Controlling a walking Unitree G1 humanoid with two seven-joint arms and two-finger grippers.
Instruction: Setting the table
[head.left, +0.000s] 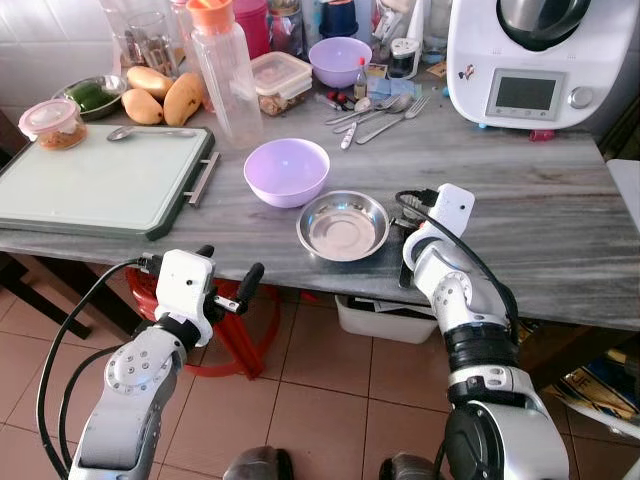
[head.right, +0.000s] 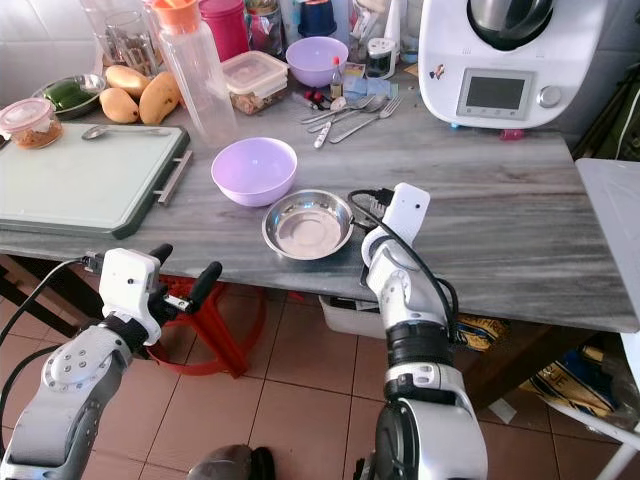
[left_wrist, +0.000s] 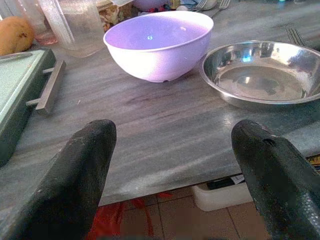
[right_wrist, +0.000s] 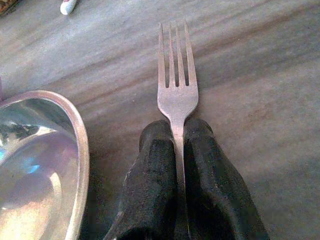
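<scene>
**Fork held at table edge, steel bowl beside it**

Pinched as it is between the two black fingers of the right gripper (right_wrist: 179, 150), the fork (right_wrist: 176, 80) lies flat and low over the grey stone table (head.left: 540, 210), tines pointing away from the robot toward twelve o'clock. Judged from its look, it is thin stiff metal: light, rigid, not fragile, but smooth and liable to slip or swivel in the pads. The hold sits on the neck just behind the tines; a grip further down the handle would likely balance better.

At nine o'clock of the fork, just beside it, stands the steel bowl (head.left: 343, 226), shallow and polished. The lilac bowl (head.left: 286, 171) sits at about eleven o'clock of the steel one, close by but apart. A cutting board (head.left: 95, 180) lies further toward nine o'clock.

The left gripper (left_wrist: 175, 165) hangs below the table's near edge, fingers spread wide, holding nothing.
</scene>
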